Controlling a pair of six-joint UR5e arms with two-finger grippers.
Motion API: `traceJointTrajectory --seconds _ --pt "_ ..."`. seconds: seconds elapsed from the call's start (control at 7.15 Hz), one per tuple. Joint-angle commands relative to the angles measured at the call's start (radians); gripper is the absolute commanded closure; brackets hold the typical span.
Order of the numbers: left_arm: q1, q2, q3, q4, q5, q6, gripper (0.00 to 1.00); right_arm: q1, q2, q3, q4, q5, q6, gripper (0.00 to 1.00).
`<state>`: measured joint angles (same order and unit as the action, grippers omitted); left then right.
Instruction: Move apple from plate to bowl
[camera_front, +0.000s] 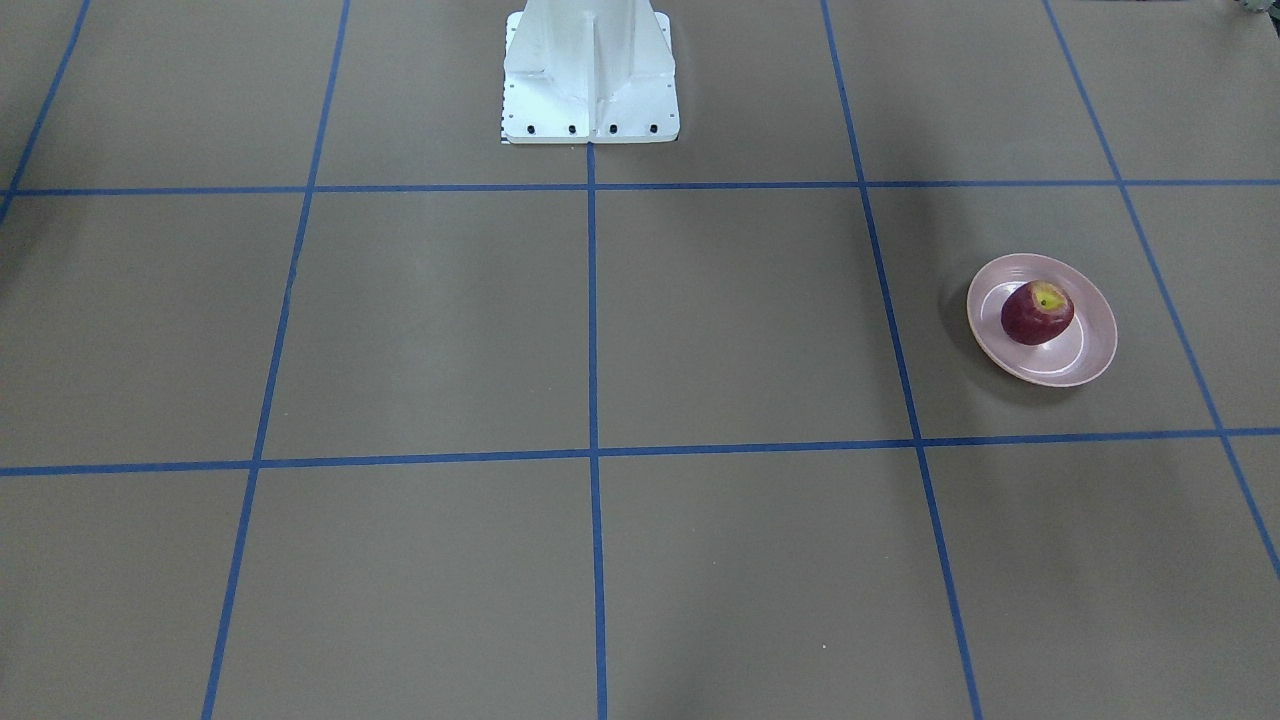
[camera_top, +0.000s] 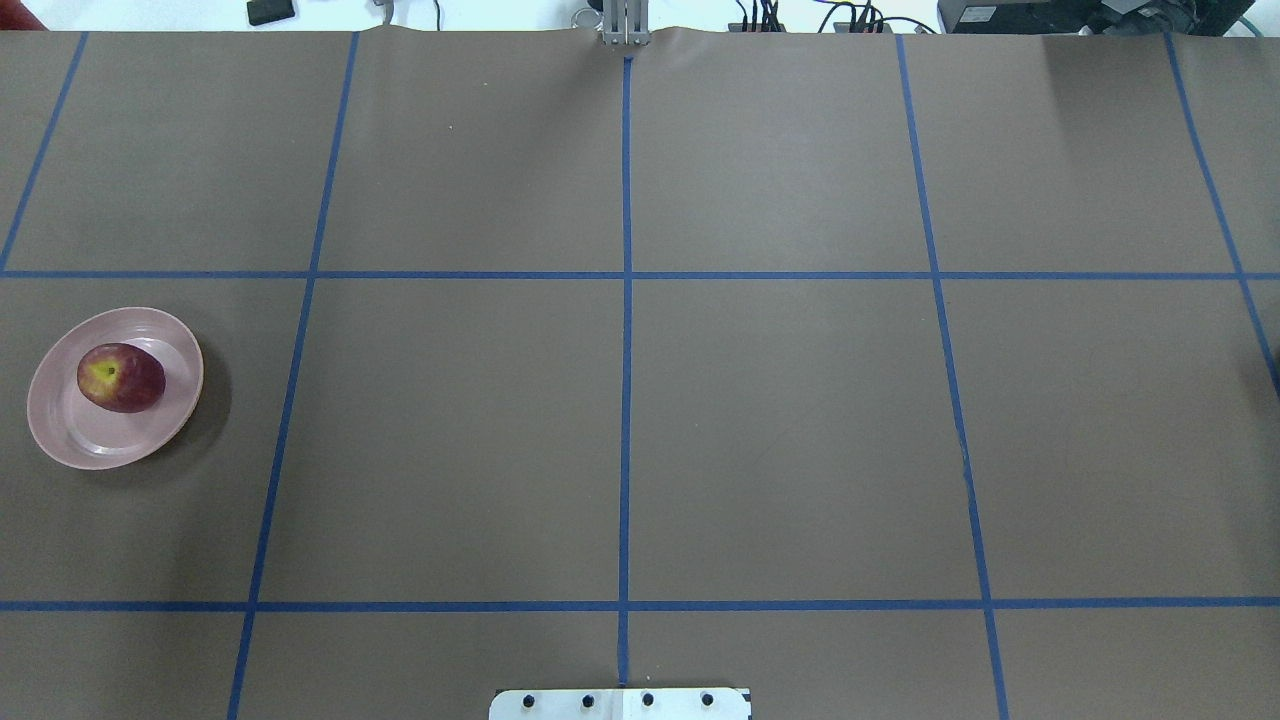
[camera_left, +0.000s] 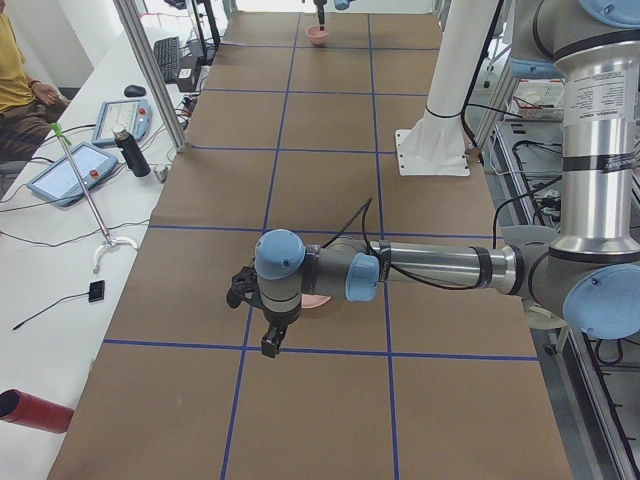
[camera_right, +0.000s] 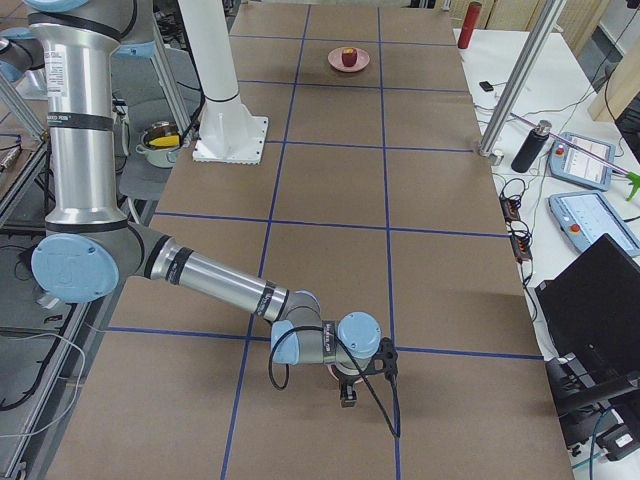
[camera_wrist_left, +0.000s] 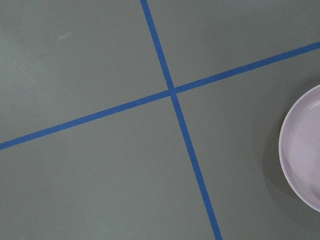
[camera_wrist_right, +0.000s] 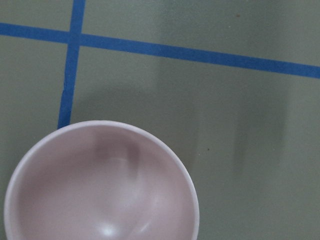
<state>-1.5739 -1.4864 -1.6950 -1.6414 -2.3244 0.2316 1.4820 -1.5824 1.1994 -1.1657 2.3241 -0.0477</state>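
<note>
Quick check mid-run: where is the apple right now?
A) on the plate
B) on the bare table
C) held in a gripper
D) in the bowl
A: the apple sits on the plate, and the right wrist view shows the bowl empty.

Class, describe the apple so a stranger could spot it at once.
Start at the brown table with its blue tape grid, go to the pale pink plate at the robot's left end. The apple sits on it: dark red against the pink, yellow-green round its stem.
</note>
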Motion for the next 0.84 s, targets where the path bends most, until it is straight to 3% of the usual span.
traceJointTrajectory --seconds 0.0,0.14,0.42,0.7 --pt "0.000 0.000 0.000 0.000 -0.001 -0.002 0.02 -0.009 0.005 -0.020 0.000 0.000 0.000 0.56" --pt "0.000 0.000 -0.002 0.000 0.000 0.000 0.02 -0.009 0.007 -0.017 0.000 0.001 0.000 0.96" --pt "0.000 0.000 -0.003 0.000 -0.001 -0.002 0.02 -0.009 0.007 0.020 -0.002 0.008 0.005 1.00" --pt "0.000 0.000 -0.002 0.000 -0.001 -0.002 0.02 -0.008 0.007 0.130 -0.015 0.061 0.113 1.00"
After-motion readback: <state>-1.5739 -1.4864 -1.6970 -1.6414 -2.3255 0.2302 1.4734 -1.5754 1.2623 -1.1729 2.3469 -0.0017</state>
